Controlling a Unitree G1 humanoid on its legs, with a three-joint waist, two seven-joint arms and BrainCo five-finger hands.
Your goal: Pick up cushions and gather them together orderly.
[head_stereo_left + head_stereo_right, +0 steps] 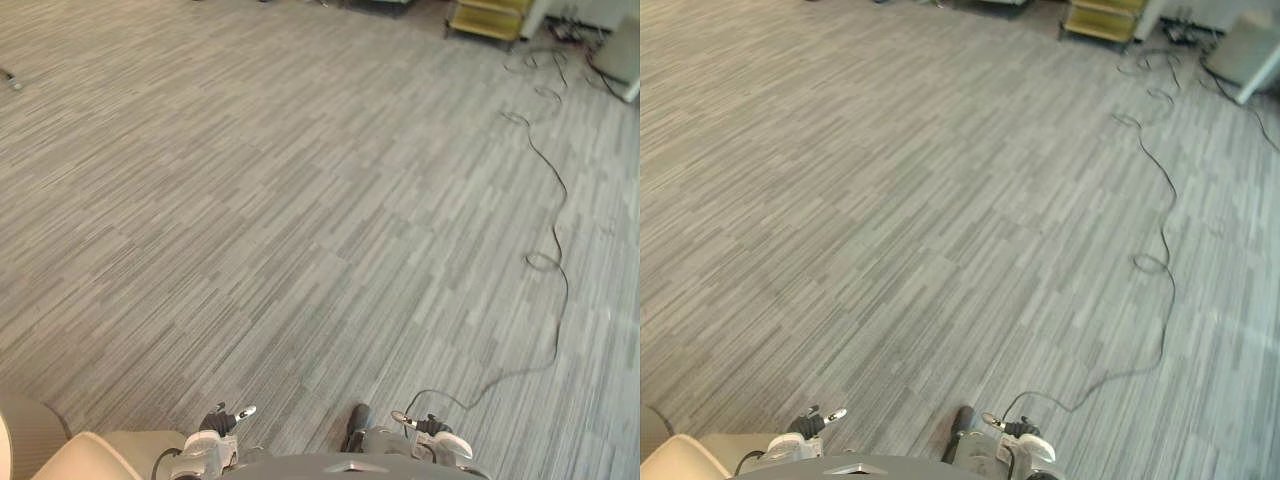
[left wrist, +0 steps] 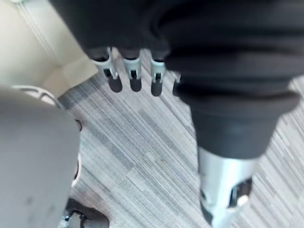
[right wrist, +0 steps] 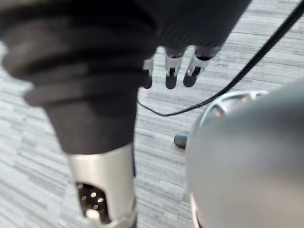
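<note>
Cream cushion lies on the carpet, near left, just beside the left hand and apart from it. That hand's fingers hang straight, holding nothing. Right hand near right, fingers straight, holding nothing. Count: one cushion certain, two hands.

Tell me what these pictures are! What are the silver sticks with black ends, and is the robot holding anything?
This is a walking robot. The two wide pictures come from cameras in its head, looking down at a grey striped carpet. The two close pictures come from cameras on its wrists. The silver sticks are fingers: the left hand in one, the right hand in the other. Both hang over the carpet with straight fingers, holding nothing. A cream cushion lies on the floor by the robot's left side, not picked up yet.
</note>
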